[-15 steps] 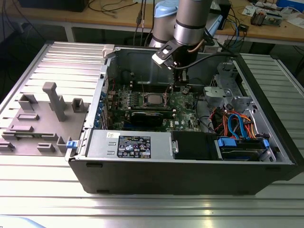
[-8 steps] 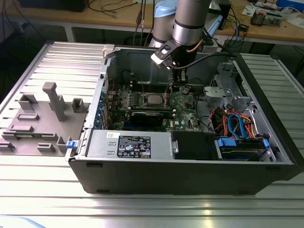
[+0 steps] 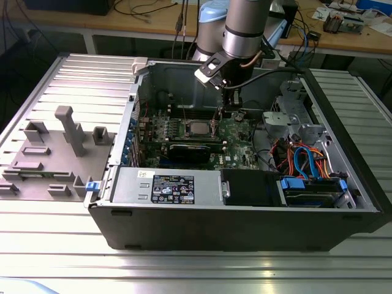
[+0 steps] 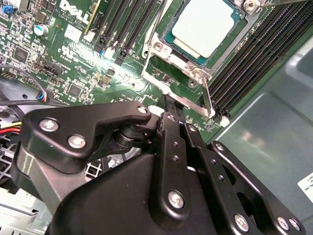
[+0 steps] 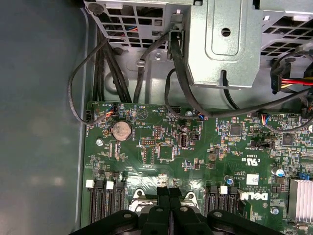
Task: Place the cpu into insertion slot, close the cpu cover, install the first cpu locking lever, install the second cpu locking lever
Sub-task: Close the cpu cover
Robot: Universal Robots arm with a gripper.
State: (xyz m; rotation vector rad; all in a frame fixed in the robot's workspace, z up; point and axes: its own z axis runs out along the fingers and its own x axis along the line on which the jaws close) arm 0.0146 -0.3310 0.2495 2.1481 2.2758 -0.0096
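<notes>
The cpu, a pale silvery square, lies in the insertion slot on the green motherboard inside the open computer case. The silver cpu cover stands open beside it, the chip uncovered. A thin metal locking lever runs along the socket's edge. My gripper hangs just beside the socket, on the exterior view's right of the cpu. Its black fingers are pressed together, tips close to the cover's edge and the lever.
Black memory slots flank the socket. A long black card lies in front of it. A labelled power supply, a drive cage with coloured cables and case walls surround the board. Grey fixture blocks stand outside the case.
</notes>
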